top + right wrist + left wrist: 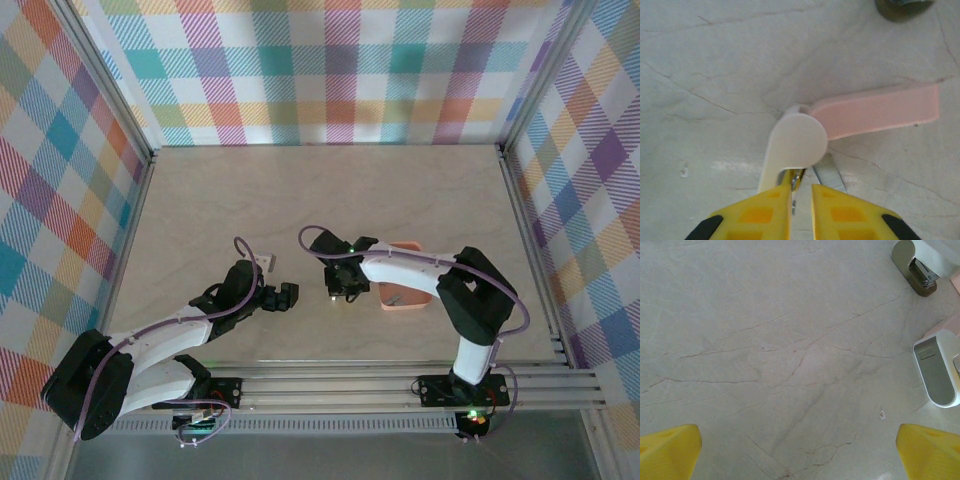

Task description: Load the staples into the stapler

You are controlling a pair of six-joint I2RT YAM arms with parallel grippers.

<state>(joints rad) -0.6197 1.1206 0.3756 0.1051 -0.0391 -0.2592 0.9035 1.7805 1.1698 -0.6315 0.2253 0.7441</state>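
Observation:
The pink stapler (875, 112) lies open on the table, its pink lid swung out to the right and its whitish rounded part (796, 140) in front of my fingers. A bare metal channel (830, 175) runs toward me beside it. My right gripper (801, 192) hangs right over it, nearly closed. A thin grey strip of staples (796, 195) sits against the left finger's inner face. In the top view this gripper (345, 290) is left of the tray. My left gripper (800, 450) stands wide open over bare table, and in the top view it (285, 297) is left of the right one.
A salmon-orange tray (405, 290) sits just right of the right gripper. A grey-white oblong piece (937, 370) and a dark rounded piece with metal inside (914, 265) lie at the right of the left wrist view. A small white item (265, 262) lies near the left arm.

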